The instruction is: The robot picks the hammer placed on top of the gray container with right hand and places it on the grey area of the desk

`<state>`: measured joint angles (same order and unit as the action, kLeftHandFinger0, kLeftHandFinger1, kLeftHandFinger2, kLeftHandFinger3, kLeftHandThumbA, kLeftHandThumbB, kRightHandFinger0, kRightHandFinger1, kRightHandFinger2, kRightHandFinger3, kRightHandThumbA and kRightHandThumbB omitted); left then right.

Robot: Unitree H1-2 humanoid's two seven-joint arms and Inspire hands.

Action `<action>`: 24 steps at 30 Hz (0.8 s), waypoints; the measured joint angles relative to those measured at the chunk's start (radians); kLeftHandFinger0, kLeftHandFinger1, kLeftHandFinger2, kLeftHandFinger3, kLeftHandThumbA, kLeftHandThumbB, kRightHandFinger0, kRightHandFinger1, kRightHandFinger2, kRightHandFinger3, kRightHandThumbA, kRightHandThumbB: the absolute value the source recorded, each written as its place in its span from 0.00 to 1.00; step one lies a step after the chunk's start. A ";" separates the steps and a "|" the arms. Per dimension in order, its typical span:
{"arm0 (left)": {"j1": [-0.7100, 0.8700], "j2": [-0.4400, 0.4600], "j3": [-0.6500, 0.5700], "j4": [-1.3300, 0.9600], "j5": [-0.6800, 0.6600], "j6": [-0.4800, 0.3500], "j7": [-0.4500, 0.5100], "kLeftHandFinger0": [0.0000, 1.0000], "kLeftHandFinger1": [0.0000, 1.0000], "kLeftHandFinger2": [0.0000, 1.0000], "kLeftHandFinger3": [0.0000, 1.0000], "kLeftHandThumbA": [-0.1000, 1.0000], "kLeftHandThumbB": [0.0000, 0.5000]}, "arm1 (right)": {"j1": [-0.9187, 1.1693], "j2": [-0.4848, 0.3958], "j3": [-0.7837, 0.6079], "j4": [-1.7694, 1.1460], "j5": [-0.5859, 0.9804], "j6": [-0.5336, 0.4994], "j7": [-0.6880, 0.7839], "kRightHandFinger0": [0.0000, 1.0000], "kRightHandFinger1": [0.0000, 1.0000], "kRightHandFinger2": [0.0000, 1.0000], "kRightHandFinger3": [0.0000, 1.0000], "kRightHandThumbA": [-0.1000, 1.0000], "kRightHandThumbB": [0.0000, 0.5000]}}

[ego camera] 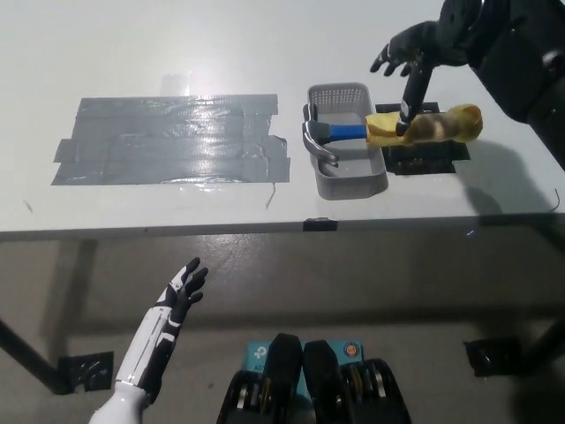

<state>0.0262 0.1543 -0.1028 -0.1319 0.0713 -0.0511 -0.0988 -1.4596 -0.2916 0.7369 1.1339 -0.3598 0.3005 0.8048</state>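
The hammer (353,132) lies across the rim of the gray container (346,170). Its steel head sits over the basket's left side, its blue neck crosses the right rim, and its yellow-wrapped handle (441,124) sticks out to the right over a black patch. My black right hand (417,55) hovers above the handle with fingers spread, one finger pointing down at the yellow wrap; it holds nothing. The grey area (168,140), a patch of silver tape, covers the desk to the container's left. My white left hand (181,291) rests open below the desk's front edge.
The white desk (177,44) runs across the picture, its front edge (265,230) below the container. A black patch (424,159) lies under the hammer handle. Black floor plates (88,369) sit at desk legs.
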 measured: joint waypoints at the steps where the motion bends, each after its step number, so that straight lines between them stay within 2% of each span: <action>1: 0.000 0.001 0.000 -0.001 0.000 0.000 0.000 1.00 1.00 1.00 1.00 1.00 0.39 | 0.000 0.000 0.000 0.006 -0.006 -0.004 0.003 1.00 1.00 1.00 1.00 1.00 0.65; 4: 0.000 0.003 0.000 -0.002 0.000 0.000 0.000 1.00 1.00 1.00 1.00 1.00 0.40 | -0.001 0.000 0.002 0.025 -0.025 -0.016 0.013 1.00 1.00 1.00 1.00 1.00 0.60; 6: 0.000 0.003 0.000 -0.003 0.000 0.000 0.000 1.00 1.00 1.00 1.00 1.00 0.40 | -0.002 0.001 0.002 0.035 -0.031 -0.025 0.016 1.00 1.00 1.00 1.00 1.00 0.61; 9: 0.000 0.003 0.001 -0.003 0.000 0.000 0.000 1.00 1.00 1.00 1.00 1.00 0.39 | -0.002 0.000 0.001 0.051 -0.047 -0.050 0.017 1.00 1.00 1.00 1.00 1.00 0.56; 12: 0.000 0.003 0.001 -0.003 0.000 0.000 0.000 1.00 1.00 1.00 1.00 1.00 0.38 | -0.002 0.000 0.000 0.057 -0.056 -0.061 0.016 1.00 1.00 1.00 1.00 1.00 0.57; 16: 0.000 0.005 0.001 -0.003 0.000 0.000 0.000 1.00 1.00 1.00 1.00 1.00 0.39 | 0.000 0.000 -0.008 0.064 -0.070 -0.078 0.010 1.00 1.00 1.00 1.00 1.00 0.73; 22: 0.000 0.005 -0.003 -0.003 0.001 0.000 0.000 1.00 1.00 1.00 1.00 1.00 0.38 | 0.019 0.004 -0.016 0.082 -0.094 -0.085 -0.011 1.00 1.00 1.00 1.00 1.00 0.70; 24: 0.000 0.005 -0.003 -0.003 0.001 0.000 0.000 1.00 1.00 1.00 1.00 1.00 0.40 | 0.027 0.007 -0.016 0.089 -0.100 -0.093 -0.017 1.00 1.00 1.00 1.00 1.00 0.72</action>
<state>0.0262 0.1597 -0.1057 -0.1348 0.0722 -0.0513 -0.0990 -1.4330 -0.2844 0.7211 1.2227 -0.4600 0.2075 0.7873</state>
